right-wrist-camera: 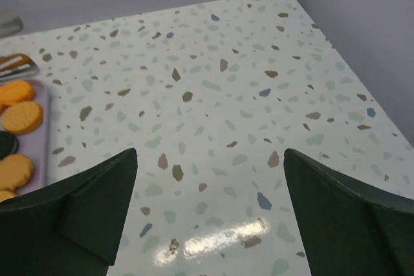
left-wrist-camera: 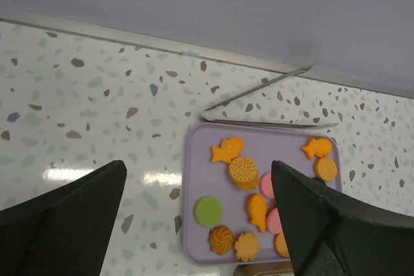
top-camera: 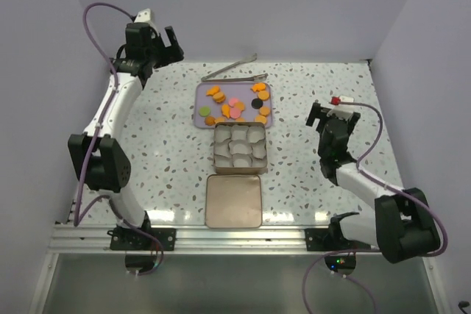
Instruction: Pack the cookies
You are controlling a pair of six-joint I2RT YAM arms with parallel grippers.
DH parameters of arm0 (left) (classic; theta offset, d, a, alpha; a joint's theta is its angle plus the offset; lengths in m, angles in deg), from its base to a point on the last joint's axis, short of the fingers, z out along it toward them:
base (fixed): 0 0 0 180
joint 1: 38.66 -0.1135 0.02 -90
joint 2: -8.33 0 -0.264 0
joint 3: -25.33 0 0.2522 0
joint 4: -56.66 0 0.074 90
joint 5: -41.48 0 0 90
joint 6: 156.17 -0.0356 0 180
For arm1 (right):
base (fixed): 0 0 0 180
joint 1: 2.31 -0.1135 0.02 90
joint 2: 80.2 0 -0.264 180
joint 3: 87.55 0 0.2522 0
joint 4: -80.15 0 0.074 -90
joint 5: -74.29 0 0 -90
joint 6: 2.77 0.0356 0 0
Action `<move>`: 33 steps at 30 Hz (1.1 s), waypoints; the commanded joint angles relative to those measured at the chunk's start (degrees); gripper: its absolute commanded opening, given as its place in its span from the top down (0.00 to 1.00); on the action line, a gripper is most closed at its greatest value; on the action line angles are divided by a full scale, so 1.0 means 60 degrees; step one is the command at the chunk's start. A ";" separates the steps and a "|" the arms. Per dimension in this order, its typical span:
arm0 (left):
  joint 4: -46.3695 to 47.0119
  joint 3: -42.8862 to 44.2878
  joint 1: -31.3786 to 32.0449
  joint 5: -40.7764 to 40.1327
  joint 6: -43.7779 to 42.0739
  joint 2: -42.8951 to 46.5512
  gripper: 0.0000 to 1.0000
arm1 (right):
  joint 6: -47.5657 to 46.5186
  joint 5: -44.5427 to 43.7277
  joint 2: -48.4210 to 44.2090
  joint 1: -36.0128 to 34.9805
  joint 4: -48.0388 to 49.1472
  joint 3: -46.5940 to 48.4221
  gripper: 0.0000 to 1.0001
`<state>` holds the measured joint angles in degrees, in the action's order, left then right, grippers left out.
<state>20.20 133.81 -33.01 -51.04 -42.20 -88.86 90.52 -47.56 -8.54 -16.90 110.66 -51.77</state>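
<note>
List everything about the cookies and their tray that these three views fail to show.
- Left wrist view: a finger of the left gripper covers the right side of the lilac tray, hiding part of the pink cookies and anything behind it.
- Right wrist view: the left edge cuts off the tray; only a strip with a few orange cookies and a black one shows.
- Top view: the cookies overlap and are too small to count or tell their shapes.
</note>
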 commanded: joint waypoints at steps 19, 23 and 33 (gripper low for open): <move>0.1439 0.5497 0.0567 0.3672 -0.0376 -0.6680 0.02 | 0.3363 0.2409 -0.3211 -0.0820 -1.1684 0.4592 0.01; 0.1819 0.5936 0.0626 0.3731 -0.0171 -0.7296 0.02 | 0.3465 0.2350 -0.3680 -0.0820 -1.2299 0.4431 0.01; 0.2348 0.6318 0.0787 0.3790 -0.0142 -0.8455 0.02 | 0.3539 0.2146 -0.4765 -0.0820 -1.3428 0.4196 0.01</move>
<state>30.84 169.30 -28.77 -29.87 -43.16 -137.91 111.24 -34.12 -35.86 -21.81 33.18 -26.48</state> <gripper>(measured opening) 0.985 0.986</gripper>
